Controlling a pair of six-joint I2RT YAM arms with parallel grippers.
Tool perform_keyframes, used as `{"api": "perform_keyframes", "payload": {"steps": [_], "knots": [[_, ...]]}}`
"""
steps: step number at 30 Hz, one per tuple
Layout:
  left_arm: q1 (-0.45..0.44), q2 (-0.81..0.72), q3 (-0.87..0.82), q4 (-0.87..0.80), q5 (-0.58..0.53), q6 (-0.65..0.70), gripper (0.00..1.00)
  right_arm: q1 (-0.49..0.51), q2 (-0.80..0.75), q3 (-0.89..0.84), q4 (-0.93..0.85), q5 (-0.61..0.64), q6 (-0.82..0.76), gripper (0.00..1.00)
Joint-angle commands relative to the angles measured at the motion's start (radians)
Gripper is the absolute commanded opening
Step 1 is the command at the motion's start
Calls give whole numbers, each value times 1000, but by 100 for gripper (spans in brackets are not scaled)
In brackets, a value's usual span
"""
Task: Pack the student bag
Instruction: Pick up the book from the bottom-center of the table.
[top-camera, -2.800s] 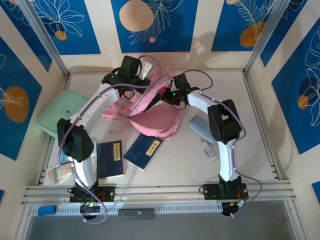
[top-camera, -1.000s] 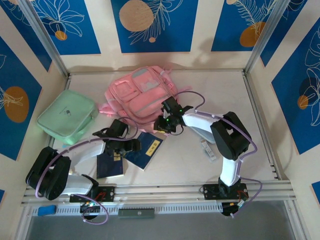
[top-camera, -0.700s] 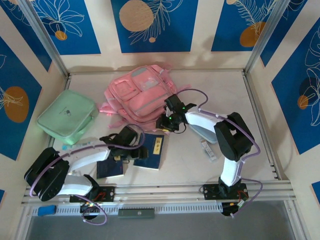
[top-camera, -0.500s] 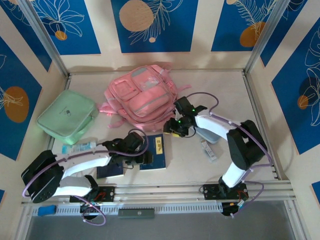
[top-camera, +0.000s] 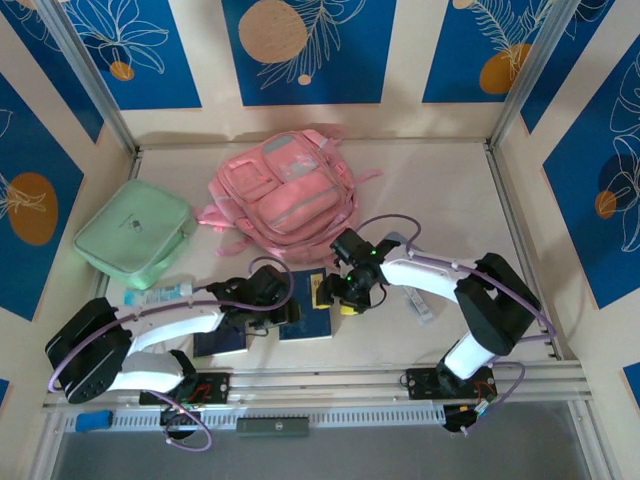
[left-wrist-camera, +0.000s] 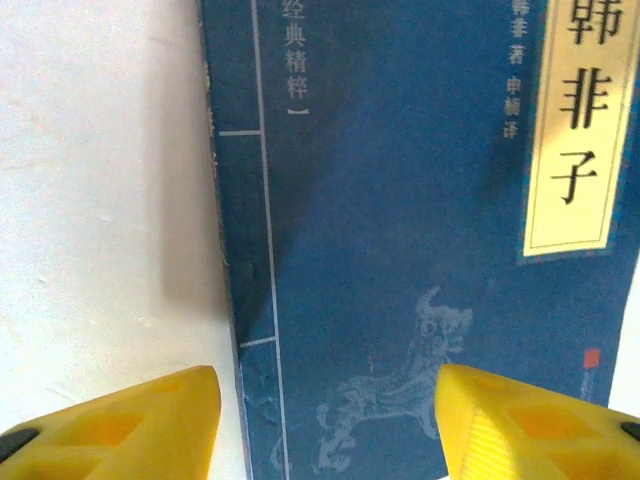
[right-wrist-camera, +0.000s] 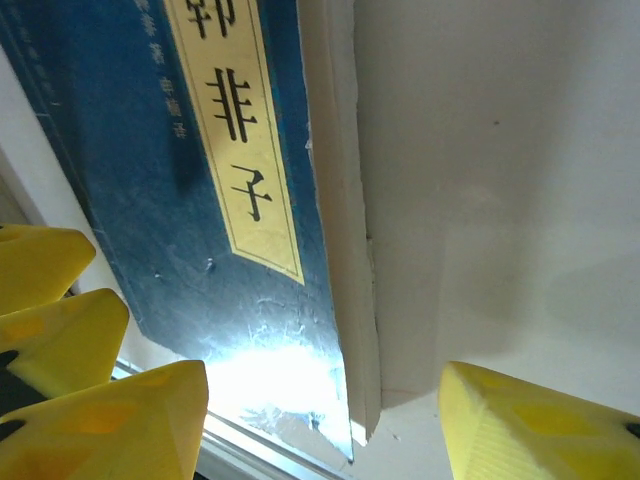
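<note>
Pink bag (top-camera: 285, 195) lying flat at back centre of table (top-camera: 440, 200), left tool (left-wrist-camera: 325, 400) with fingers apart over blue book (left-wrist-camera: 400, 250), right tool (right-wrist-camera: 322, 400) with fingers apart astride the book's page edge

bag (top-camera: 285, 195): rear of table (top-camera: 440, 190) | case (top-camera: 135, 232): left of bag | book (top-camera: 308, 305): before bag

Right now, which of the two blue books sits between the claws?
The right-hand book, yellow title strip showing, lying flat between the left claw and right claw. The other book lies further left, partly under the left arm.
</note>
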Motion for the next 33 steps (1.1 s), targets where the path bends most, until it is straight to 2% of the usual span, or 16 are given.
{"api": "perform_keyframes", "payload": {"steps": [1, 10, 16, 23, 29, 33], "knots": [[-6, 20, -25, 51, 14, -24, 58, 21, 30, 2, 50, 15, 48, 62], [-20, 44, -41, 58, 2, -41, 53, 86, 95, 24, 95, 30, 48, 62], [-23, 51, -56, 49, -12, -51, 51, 117, 42, 55, 42, 73, 37, 62], [-31, 58, -56, 44, -22, -57, 51, 123, -15, 34, 66, 35, 48, 61], [-37, 61, -53, 43, -22, -56, 51, 124, -47, 25, 61, 31, 31, 55], [-38, 62, -53, 48, -21, -57, 51, 120, -35, 28, 52, 21, 29, 44]]}}
